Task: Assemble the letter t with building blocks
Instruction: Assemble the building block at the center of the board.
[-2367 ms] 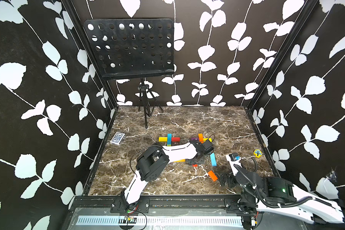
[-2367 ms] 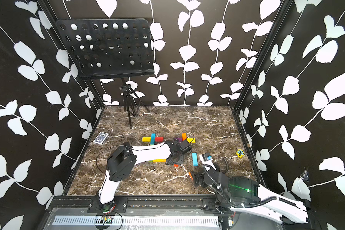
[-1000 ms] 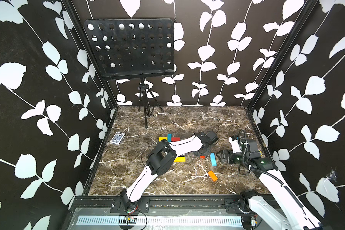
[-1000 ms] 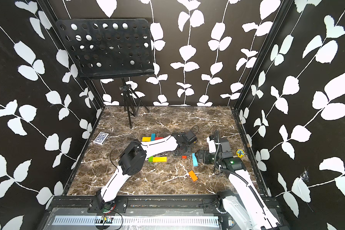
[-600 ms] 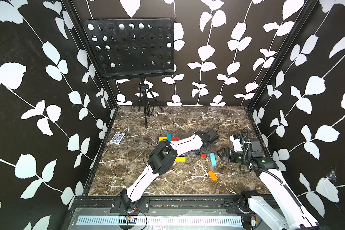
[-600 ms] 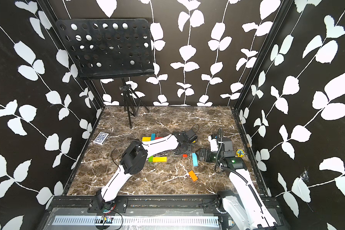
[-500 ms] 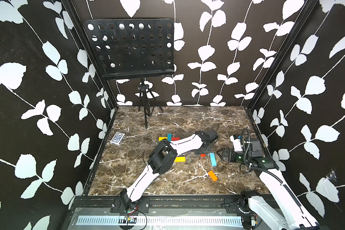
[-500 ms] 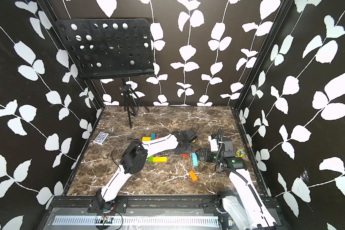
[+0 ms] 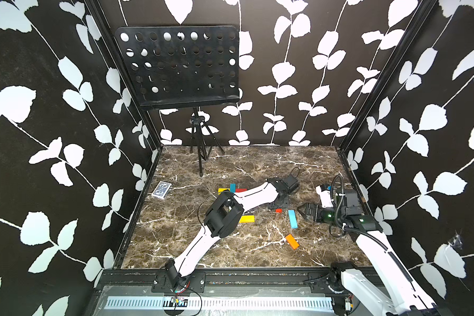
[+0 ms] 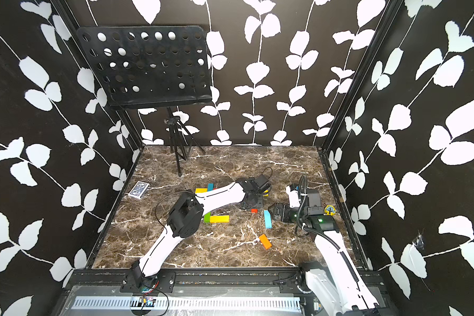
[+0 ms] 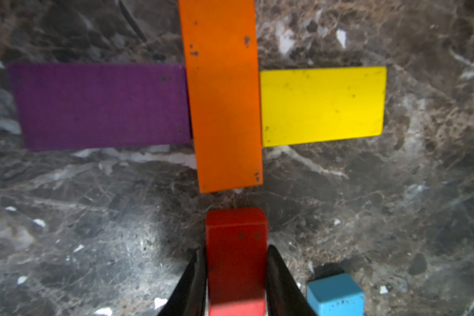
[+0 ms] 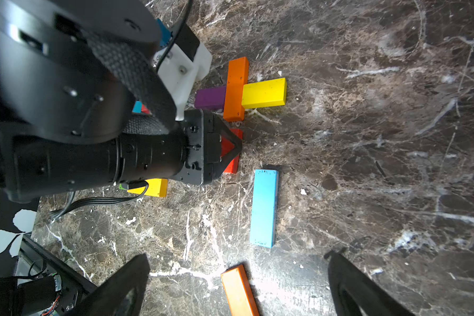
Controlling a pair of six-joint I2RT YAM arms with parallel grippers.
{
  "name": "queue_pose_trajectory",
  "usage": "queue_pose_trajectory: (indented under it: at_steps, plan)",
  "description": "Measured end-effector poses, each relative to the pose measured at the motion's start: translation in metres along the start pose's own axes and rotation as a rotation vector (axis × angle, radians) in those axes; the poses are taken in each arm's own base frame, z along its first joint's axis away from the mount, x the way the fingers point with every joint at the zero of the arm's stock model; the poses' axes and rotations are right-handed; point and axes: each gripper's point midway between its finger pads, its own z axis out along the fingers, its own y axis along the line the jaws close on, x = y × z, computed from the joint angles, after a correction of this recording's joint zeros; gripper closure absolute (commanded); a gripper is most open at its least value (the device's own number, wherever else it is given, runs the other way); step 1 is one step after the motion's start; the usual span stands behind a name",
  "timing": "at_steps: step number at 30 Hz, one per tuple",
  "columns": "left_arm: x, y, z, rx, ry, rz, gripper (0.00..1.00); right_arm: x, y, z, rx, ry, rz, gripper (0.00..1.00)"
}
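Note:
In the left wrist view an orange block [image 11: 222, 95] lies flat on the marble, with a purple block [image 11: 101, 105] and a yellow block [image 11: 322, 105] butted against its two sides like a cross. A red block [image 11: 236, 260] lies in line with the orange one, a small gap between them. My left gripper [image 11: 235, 250] is opening at the red block's sides; in both top views only its tip [image 9: 278, 210] shows under the gripper [image 9: 281, 202]. My right gripper [image 12: 238, 287] stands open over a loose orange block [image 12: 238, 290], beside a cyan block [image 9: 292, 219].
A second group of yellow, cyan and red blocks [image 9: 231, 188] lies behind my left forearm. A yellow block [image 9: 246, 219] and a lime green one [image 10: 207, 217] lie mid-table. A card box [image 9: 162, 189] is at the far left, a music stand's tripod [image 9: 200, 153] at the back, a yellow token [image 10: 329, 210] at the right edge.
The left gripper has carried the red block away from mid-table to just below the orange block and has slowed lately. The right arm has moved from the front edge to beside the cyan block.

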Motion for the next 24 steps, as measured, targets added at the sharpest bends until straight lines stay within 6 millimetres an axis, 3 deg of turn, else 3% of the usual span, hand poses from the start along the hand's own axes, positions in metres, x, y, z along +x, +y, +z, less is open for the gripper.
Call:
queue_pose_trajectory:
  at_steps: [24]
  plan:
    - [-0.0057, 0.0036, 0.0029, -0.002, -0.001, -0.01, 0.62, -0.0021, 0.0018, 0.0018, -0.02, 0.0, 0.001, 0.0]
